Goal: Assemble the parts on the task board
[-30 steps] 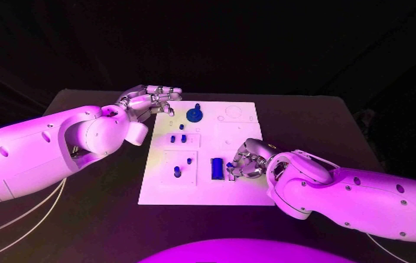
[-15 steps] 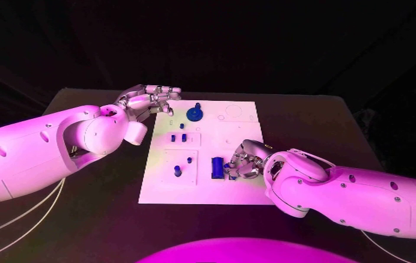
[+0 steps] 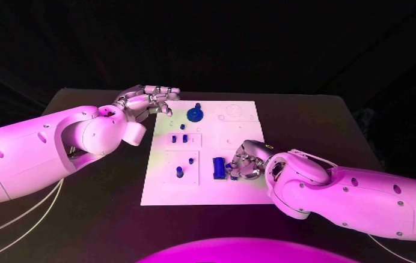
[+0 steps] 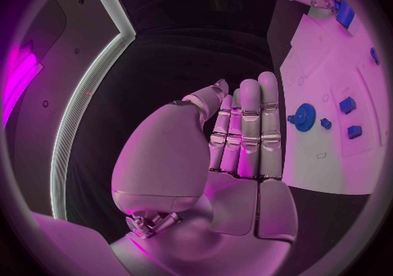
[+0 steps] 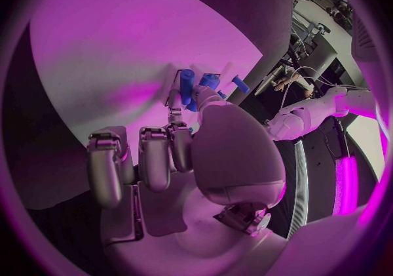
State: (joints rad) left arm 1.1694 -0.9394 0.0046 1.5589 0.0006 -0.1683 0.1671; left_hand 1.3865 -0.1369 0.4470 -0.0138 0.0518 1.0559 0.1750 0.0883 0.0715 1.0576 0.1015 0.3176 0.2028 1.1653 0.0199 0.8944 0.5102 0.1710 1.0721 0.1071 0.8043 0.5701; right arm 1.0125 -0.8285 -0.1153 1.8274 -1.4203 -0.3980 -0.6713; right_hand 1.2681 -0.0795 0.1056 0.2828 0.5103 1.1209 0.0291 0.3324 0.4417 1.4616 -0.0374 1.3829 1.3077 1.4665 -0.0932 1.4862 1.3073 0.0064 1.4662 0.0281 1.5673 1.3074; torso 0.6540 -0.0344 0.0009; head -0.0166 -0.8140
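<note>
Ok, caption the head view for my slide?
Right hand works at a blue part on the task board; left hand rests at its corner.

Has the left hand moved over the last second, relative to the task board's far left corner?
No. The left hand hovers at the far left corner of the task board, beside the blue gear, just as in both earlier head views.

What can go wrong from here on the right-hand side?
1. The right hand has its fingertips at the small blue part beside the lying blue cylinder on the task board; a loose hold might tip it.
2. Small blue parts stand close by; a sideways sweep may knock them.
3. The left hand rests by the board's far corner, not pinning it, so the board could slide.
</note>
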